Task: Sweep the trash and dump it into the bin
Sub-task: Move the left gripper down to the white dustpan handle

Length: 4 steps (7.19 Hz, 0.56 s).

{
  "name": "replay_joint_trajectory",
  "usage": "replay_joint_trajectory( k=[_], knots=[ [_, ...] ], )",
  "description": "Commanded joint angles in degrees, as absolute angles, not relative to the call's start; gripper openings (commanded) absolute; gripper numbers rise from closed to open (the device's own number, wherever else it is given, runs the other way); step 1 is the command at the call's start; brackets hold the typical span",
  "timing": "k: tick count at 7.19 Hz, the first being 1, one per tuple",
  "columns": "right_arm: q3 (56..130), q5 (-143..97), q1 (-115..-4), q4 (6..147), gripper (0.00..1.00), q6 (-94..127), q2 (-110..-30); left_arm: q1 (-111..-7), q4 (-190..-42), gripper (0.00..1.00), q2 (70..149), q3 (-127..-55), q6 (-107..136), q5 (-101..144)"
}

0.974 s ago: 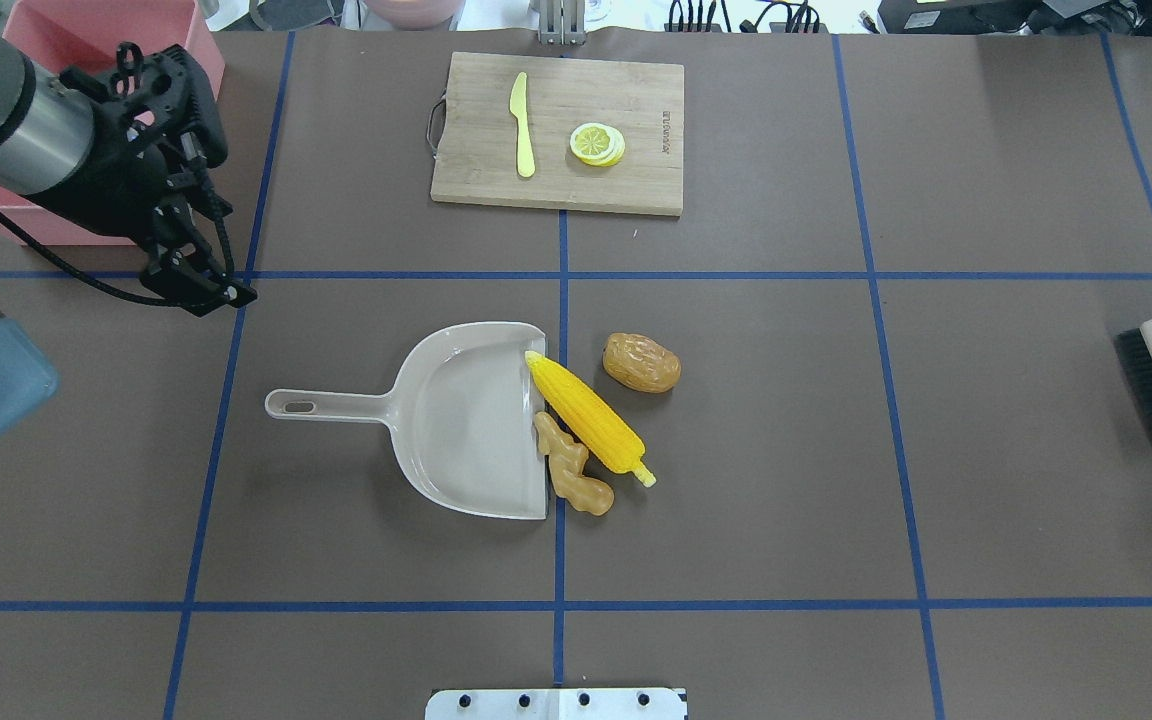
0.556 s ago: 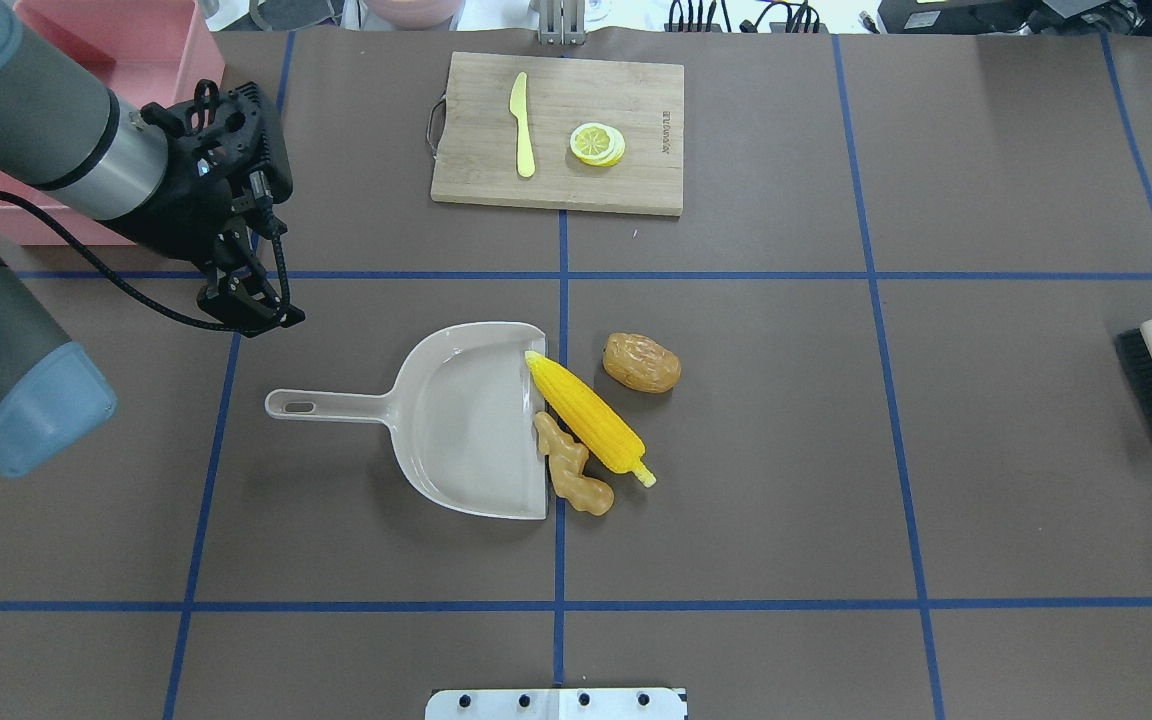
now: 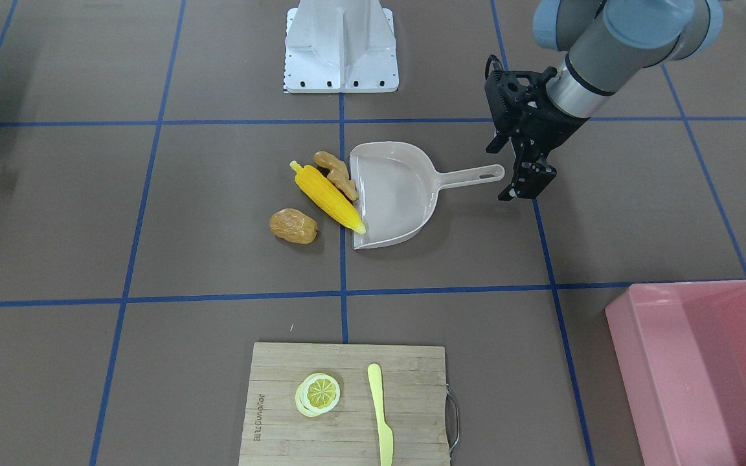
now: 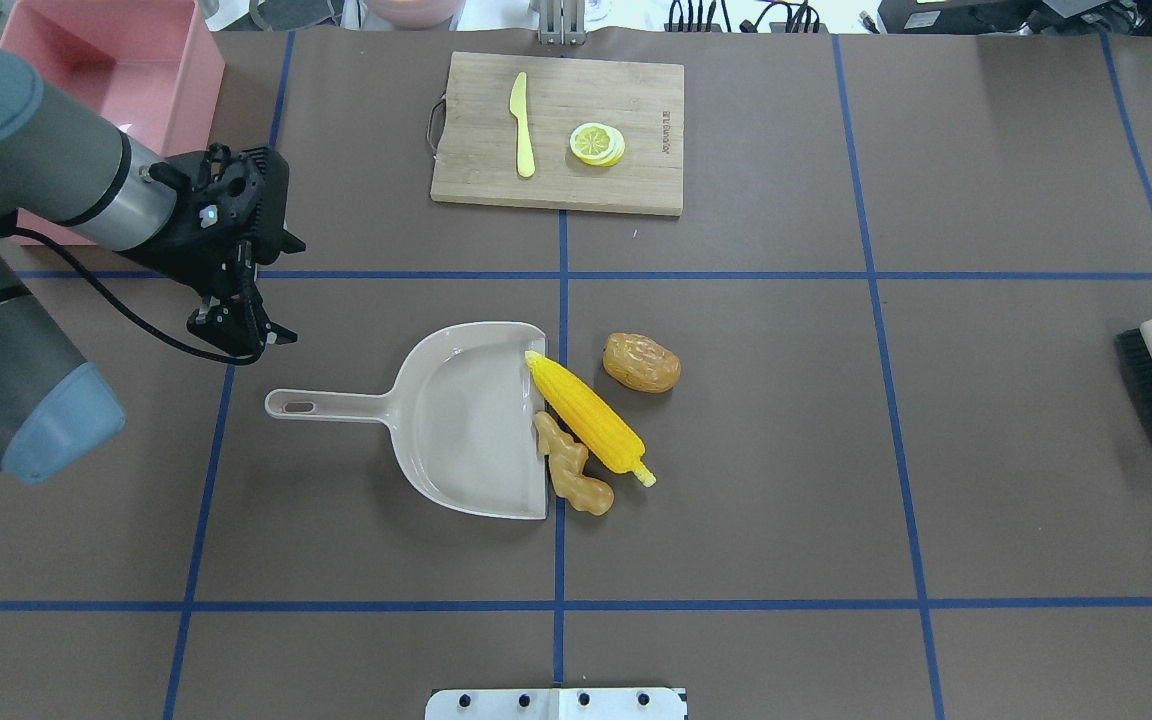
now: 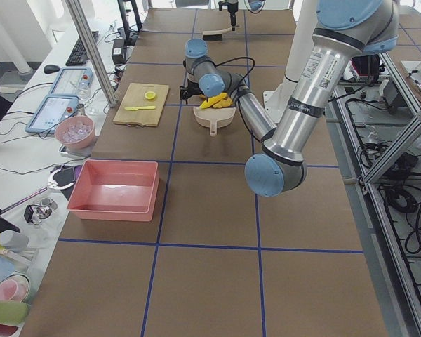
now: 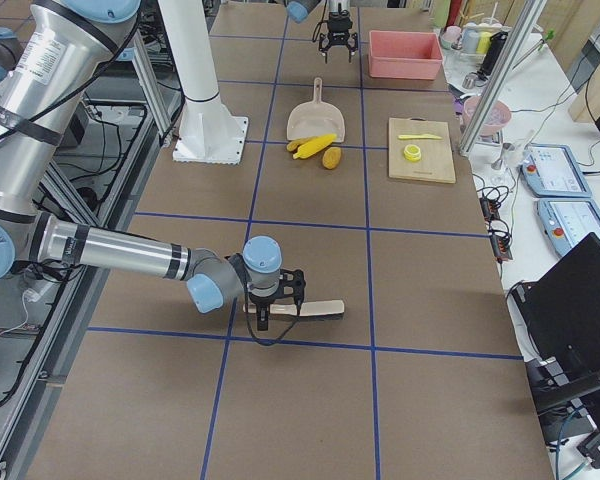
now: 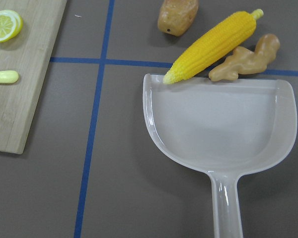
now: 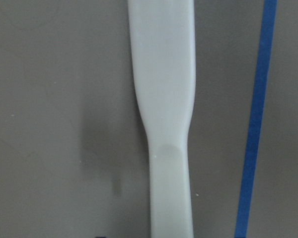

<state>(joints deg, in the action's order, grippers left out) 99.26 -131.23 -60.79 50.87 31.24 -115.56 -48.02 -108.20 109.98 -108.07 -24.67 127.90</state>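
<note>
The yellow corn cob [image 4: 588, 417] and the tan ginger root [image 4: 571, 467] lie against the open lip of the beige dustpan [image 4: 466, 420]. The brown-orange potato-like lump [image 4: 642, 362] lies apart, just right of the corn. The left wrist view shows the corn [image 7: 213, 47], ginger [image 7: 246, 59] and lump [image 7: 178, 16] beyond the pan [image 7: 218, 124]. My left gripper [image 4: 236, 335] is open and empty, just beyond the end of the pan's handle [image 4: 326, 405]. The pink bin [image 4: 206, 60] stands at the far left. My right gripper [image 6: 275, 300] hovers over the brush handle [image 8: 164, 99]; it is still open; I cannot tell whether it is closing.
A wooden cutting board [image 4: 476, 150] at the far middle carries a yellow knife [image 4: 522, 125] and a lemon slice [image 4: 597, 143]. The brush [image 4: 1151, 385] lies at the right edge of the table. Blue tape lines grid the brown table.
My left gripper has moved from beside the pink bin towards the near side and right, down towards the end of the dustpan handle. The trash and dustpan have not moved.
</note>
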Motion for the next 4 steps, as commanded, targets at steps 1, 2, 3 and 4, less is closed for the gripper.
replay_joint_trajectory(
  k=[1, 2, 3, 4],
  knots=[
    [99.32, -131.48, -60.21, 50.45, 0.00, 31.46, -115.49, -44.41, -126.66, 0.98, 107.84, -102.15, -13.35, 129.90],
    [99.40, -131.48, -60.12, 50.45, 0.00, 31.12, -115.75, -41.77, -135.87, 0.98, 107.75, -99.61, -5.96, 129.82],
    [99.93, -131.66, -60.20, 50.45, 0.00, 30.94, -115.75, -40.27, -145.36, 0.98, 107.75, -95.32, -4.58, 129.64],
    [99.93, -131.83, -60.21, 50.45, 0.00, 29.63, -115.58, -39.73, -152.16, 0.98, 107.75, -92.92, -2.83, 129.81]
  ],
)
